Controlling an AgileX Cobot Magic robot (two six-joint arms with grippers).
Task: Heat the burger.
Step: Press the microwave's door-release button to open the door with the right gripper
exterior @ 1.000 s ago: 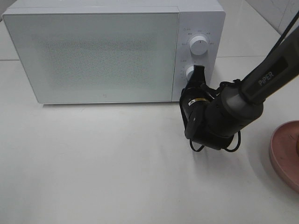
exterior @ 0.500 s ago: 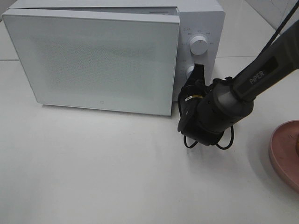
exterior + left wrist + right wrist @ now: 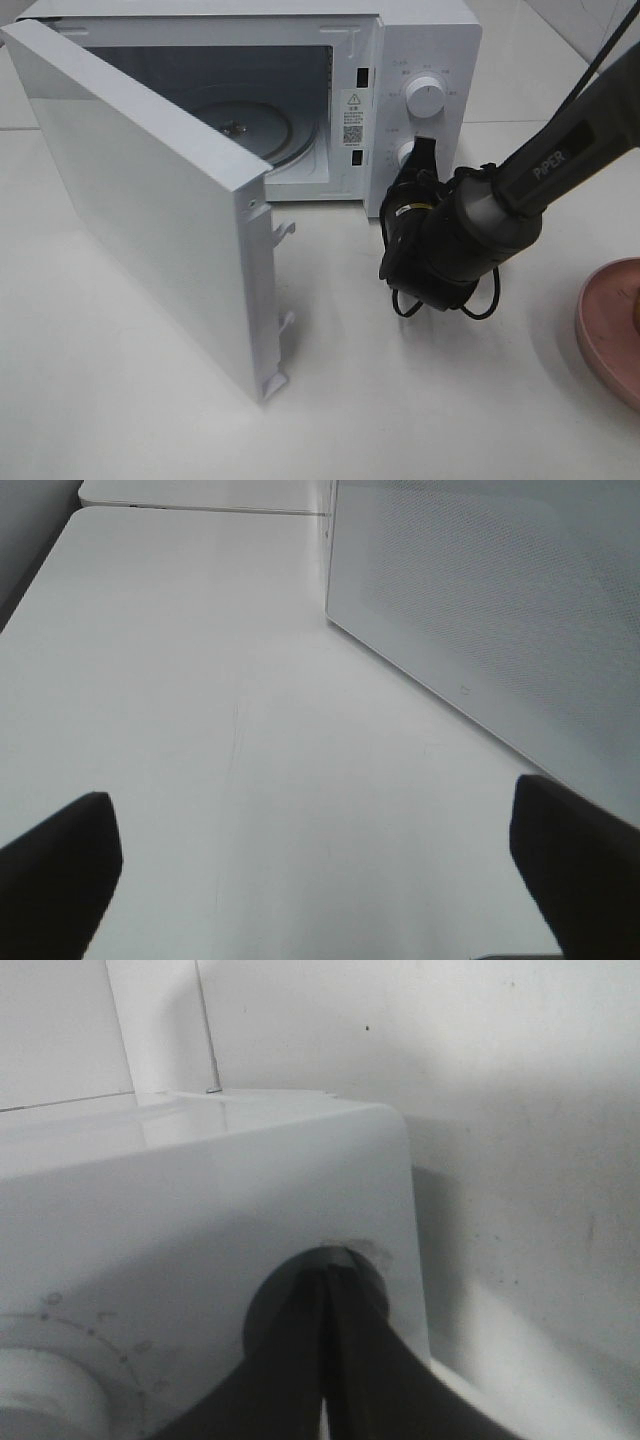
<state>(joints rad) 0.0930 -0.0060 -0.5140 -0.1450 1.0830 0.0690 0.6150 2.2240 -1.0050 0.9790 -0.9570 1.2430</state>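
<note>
The burger is out of view. A white microwave [image 3: 425, 40] stands at the back of the table, its door [image 3: 150, 220] swung wide to the left. Inside lies a bare glass turntable [image 3: 240, 125]. My right gripper [image 3: 424, 152] is shut, with its tips against the lower control [image 3: 405, 156] on the microwave's panel. The right wrist view shows the shut right gripper [image 3: 326, 1282] pressed into that round control. My left gripper [image 3: 315, 865] is open above bare table, with the door's outer face [image 3: 500, 610] beside it. It holds nothing.
A pink plate [image 3: 605, 325] lies at the right edge of the table, partly cut off. An upper dial [image 3: 425, 97] sits above the lower control. The open door juts out over the table's left half, and the right arm's cable loops hang below its wrist.
The microwave door has sprung open and swung far out to the left, showing the cavity. My right gripper has stayed at the lower control. The left gripper has not changed.
</note>
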